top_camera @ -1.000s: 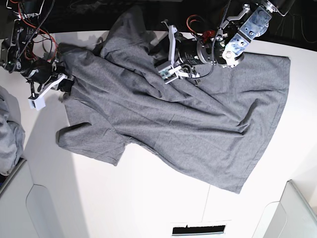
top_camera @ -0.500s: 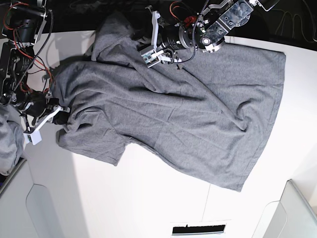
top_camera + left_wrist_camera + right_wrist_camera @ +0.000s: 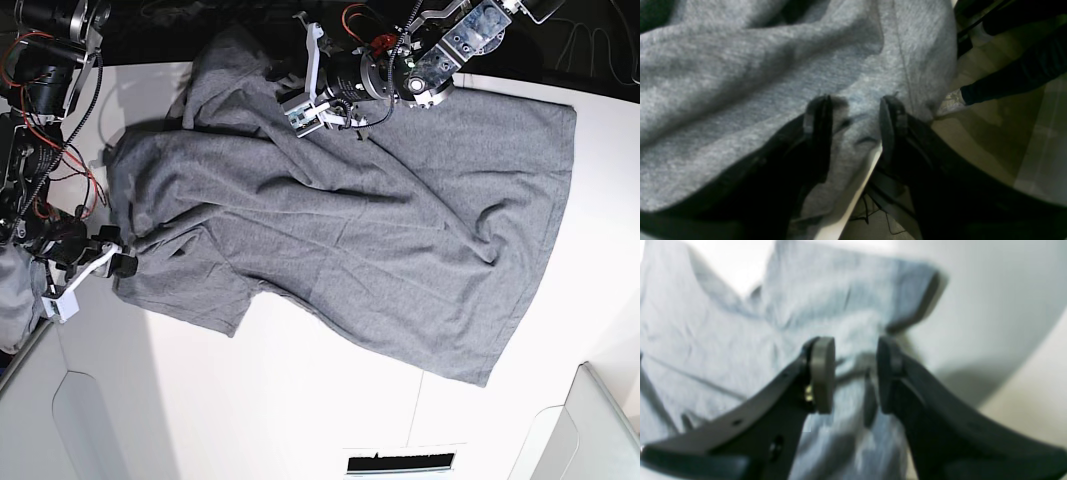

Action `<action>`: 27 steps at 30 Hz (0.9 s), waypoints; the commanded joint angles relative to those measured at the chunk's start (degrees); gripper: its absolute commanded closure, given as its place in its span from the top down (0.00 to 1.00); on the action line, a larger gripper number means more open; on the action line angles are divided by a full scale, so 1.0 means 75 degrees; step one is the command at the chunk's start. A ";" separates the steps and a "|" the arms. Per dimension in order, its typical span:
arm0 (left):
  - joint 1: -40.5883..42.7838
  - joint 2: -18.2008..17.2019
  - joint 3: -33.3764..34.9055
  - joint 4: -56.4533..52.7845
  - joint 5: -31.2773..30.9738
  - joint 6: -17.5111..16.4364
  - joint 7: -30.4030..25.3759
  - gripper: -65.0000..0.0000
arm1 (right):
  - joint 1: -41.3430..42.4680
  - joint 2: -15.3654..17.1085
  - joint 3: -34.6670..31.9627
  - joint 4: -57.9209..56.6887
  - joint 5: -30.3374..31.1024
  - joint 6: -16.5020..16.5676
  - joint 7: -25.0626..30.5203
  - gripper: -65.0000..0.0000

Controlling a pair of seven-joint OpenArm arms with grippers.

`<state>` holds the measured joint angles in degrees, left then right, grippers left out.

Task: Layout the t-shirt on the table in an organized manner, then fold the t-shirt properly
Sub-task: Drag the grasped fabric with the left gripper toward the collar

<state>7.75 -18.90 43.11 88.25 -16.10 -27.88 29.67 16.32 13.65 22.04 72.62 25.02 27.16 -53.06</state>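
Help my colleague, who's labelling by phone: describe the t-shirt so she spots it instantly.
On the white table, the t-shirt is the big mid-grey cloth spread crumpled across the middle. The paler bluish cloth is only bunched at the left edge.

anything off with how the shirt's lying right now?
Yes. The t-shirt lies diagonally and rumpled on the table, with creases across the body. One part hangs past the table's far edge by the left gripper, whose jaws stand open around the cloth there. Not flat enough to fold.
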 commanded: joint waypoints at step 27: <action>-0.0017 0.0396 0.0006 0.0440 -0.0219 0.0026 -0.0216 0.41 | -0.1862 -0.0350 0.0641 0.0157 0.1475 0.0437 -0.0154 0.23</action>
<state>7.92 -16.14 43.22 90.61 -16.86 -27.44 29.12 1.74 10.44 26.81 73.06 35.53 30.06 -54.50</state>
